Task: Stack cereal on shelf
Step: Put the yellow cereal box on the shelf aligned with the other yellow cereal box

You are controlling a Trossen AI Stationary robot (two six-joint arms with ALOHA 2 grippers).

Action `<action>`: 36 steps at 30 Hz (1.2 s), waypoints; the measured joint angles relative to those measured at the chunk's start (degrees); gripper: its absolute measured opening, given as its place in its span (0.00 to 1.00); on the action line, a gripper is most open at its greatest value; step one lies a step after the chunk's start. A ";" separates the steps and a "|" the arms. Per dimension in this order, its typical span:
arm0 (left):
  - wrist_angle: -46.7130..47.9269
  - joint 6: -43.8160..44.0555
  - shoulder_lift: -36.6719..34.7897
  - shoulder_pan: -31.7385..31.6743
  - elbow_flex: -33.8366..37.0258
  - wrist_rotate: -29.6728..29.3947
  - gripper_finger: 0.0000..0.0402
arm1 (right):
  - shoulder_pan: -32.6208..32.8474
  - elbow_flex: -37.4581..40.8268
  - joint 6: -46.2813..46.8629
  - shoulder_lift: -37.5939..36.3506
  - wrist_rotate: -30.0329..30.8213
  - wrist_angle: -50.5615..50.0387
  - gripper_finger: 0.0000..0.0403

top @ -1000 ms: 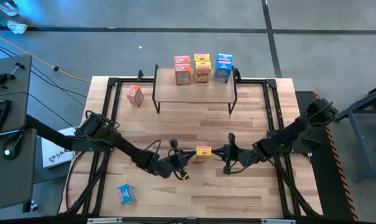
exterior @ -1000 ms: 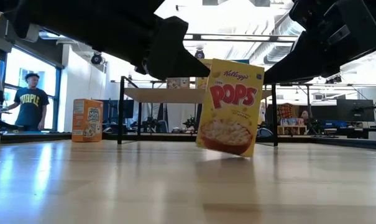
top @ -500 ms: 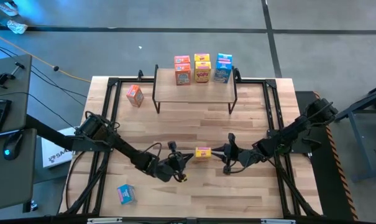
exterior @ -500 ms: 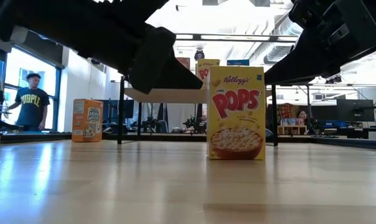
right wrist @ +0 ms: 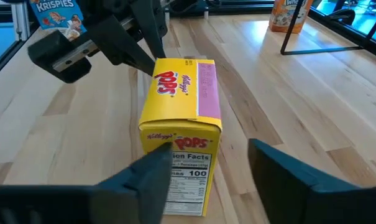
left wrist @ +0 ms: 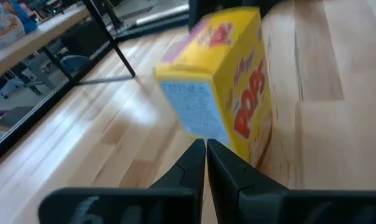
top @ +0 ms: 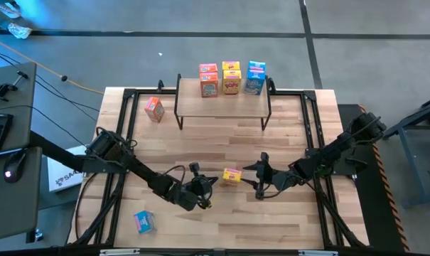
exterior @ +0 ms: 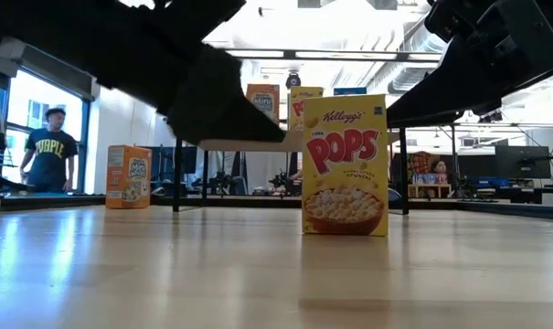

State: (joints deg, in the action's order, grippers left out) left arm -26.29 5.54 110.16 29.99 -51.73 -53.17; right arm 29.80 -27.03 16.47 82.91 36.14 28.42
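1. Low view now shows the yellow Pops box (exterior: 345,164) standing upright and square on the worktop (exterior: 276,274); a second ago it hung tilted, its bottom edge off the wood.
2. The right gripper (right wrist: 206,171) has let go: its fingers are spread, one on each side of the box's near end, neither visibly pressing it.
3. The left gripper (left wrist: 205,163) has its fingers clenched together with nothing between them, tips just short of the box's side; in the high view that arm has drawn back slightly.
4. My reading: the box has just been stood up mid-worktop, probably to be re-gripped before it goes up onto the shelf (top: 223,105).
5. The shelf stands at the far edge, carrying orange, yellow and blue boxes (top: 231,78) along its back, some one behind another.
6. Off the shelf remain an orange box (top: 153,108) by its left end and a blue box (top: 143,222) near the front left corner.
7. Surface: pale wood planks with a black frame round the edge.
8. Room: an open office behind, with bright windows and a person (exterior: 47,151) standing far left.
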 joint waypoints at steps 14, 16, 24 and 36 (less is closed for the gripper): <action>0.49 7.96 -10.04 1.49 9.71 2.95 0.02 | 1.11 -0.65 -1.19 -0.28 0.68 -1.19 0.66; -2.69 8.91 -12.28 1.54 12.95 4.63 0.02 | 1.11 -1.72 -1.36 -0.65 0.24 -2.99 0.65; -14.83 9.88 -18.07 1.55 23.76 7.78 0.02 | 1.11 -4.94 -2.25 -0.90 -4.51 -3.85 0.65; -17.00 9.39 -18.57 0.99 25.55 7.64 0.02 | 0.85 -6.69 7.04 -0.90 -8.98 -3.78 0.66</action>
State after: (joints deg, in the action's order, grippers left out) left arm -43.29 14.93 91.59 30.99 -26.17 -45.53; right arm 30.65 -33.71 23.51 82.02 27.16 24.65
